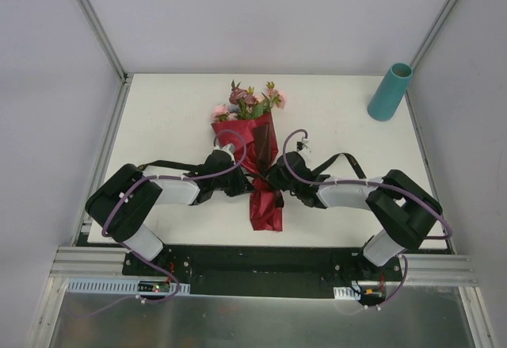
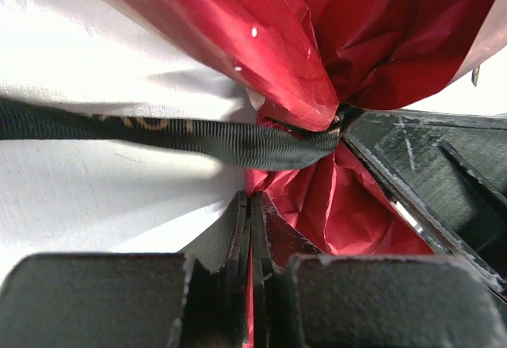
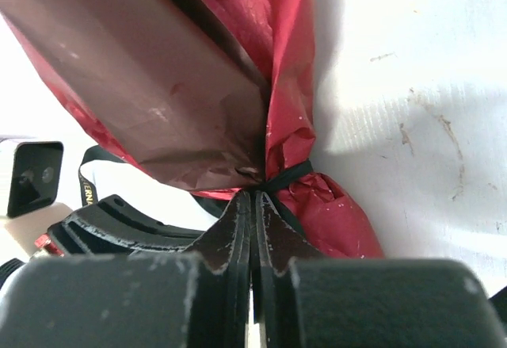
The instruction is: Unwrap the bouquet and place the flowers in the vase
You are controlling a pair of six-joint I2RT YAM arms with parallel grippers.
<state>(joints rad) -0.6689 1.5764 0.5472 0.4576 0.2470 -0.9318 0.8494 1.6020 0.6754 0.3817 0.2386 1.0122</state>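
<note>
The bouquet [image 1: 255, 148] lies on the table's middle, its pink and mauve flowers [image 1: 252, 102] pointing away from me and its maroon wrap [image 2: 261, 39] pinched at the waist by a black ribbon [image 2: 158, 130]. My left gripper [image 2: 251, 197] is shut, its tips against the red paper just below that ribbon; whether paper is pinched I cannot tell. From the other side my right gripper [image 3: 255, 193] is shut right at the tie, where the thin ribbon [image 3: 289, 175] runs into its tips. The teal vase [image 1: 390, 92] stands at the far right corner.
Ribbon tails trail over the white table [image 1: 174, 110] to the left [image 1: 170, 163] and right [image 1: 348, 160] of the bouquet. Both arms meet close together at the wrap's waist. Metal frame posts border the table's left and right edges.
</note>
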